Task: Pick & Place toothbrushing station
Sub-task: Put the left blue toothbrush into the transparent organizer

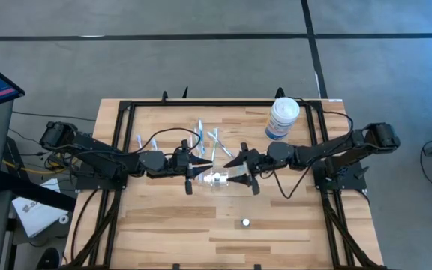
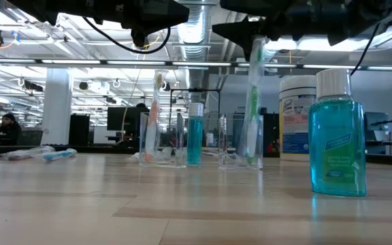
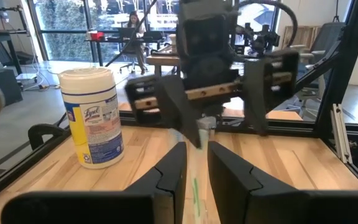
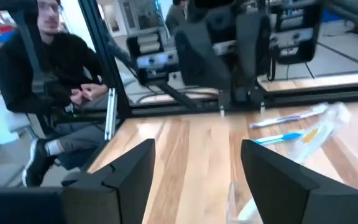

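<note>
Two small clear cups (image 2: 240,144) (image 2: 163,144) stand mid-table with a clear tube of blue (image 2: 194,139) between them. A green-striped toothbrush (image 2: 254,102) stands upright, its lower end in the right-hand cup; an orange-marked one (image 2: 156,116) stands in the other. My left gripper (image 3: 196,155) (image 1: 203,172) reaches level from the left and is nearly shut, clear of the green toothbrush (image 3: 196,186). My right gripper (image 4: 197,155) (image 1: 235,172) faces it, open, its fingers (image 3: 257,99) apart with nothing between them. More toothbrushes (image 1: 205,139) lie flat farther back. My left gripper holds nothing between its two fingers. The fingers come level from the table's left and stop short of the upright toothbrush. Its lower end reaches down into the clear cup (image 2: 250,153).
A large white tub with a blue label (image 1: 283,118) stands at the back right. A blue mouthwash bottle with a white cap (image 2: 337,136) (image 1: 246,222) stands near the front edge. Black frame rails (image 1: 126,109) border the table. A seated person (image 4: 48,68) is beyond it.
</note>
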You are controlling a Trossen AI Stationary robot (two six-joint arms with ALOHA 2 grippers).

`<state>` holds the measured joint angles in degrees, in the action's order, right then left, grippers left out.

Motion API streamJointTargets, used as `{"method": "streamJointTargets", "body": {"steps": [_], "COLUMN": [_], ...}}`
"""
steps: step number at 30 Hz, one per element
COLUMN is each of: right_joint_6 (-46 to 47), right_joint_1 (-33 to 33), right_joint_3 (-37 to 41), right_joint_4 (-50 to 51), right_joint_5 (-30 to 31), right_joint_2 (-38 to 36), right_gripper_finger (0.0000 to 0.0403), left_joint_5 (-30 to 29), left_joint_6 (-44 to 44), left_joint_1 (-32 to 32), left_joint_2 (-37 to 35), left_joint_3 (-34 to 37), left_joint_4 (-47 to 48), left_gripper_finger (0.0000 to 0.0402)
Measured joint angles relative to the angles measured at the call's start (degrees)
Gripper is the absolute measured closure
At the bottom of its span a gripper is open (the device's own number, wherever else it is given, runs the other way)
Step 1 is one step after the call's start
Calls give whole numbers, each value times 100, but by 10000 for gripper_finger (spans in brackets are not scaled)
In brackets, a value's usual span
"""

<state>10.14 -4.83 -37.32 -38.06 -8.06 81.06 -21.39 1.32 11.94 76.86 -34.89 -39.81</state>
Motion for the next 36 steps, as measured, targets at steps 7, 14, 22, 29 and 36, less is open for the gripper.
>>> {"method": "streamJointTargets", "body": {"steps": [7,14,22,29,36], "right_joint_6": [148,182,150,146,143], "right_joint_1": [40,-8,72,88,88], "right_joint_3": [-2,0,9,9,9], "right_joint_4": [-27,-452,-559,-597,-590], "right_joint_5": [-119,-244,-252,-248,-296], "right_joint_2": [-4,-5,-2,-2,-2], "right_gripper_finger": [189,195,197,205,209], "left_joint_5": [0,0,0,0,-115], "left_joint_6": [0,0,0,0,0], "left_joint_1": [0,0,-2,-2,1], "left_joint_2": [0,0,0,0,-42], "left_joint_3": [0,0,1,0,0], "left_joint_4": [0,0,0,0,66], "left_gripper_finger": [341,341,341,341,341]}}
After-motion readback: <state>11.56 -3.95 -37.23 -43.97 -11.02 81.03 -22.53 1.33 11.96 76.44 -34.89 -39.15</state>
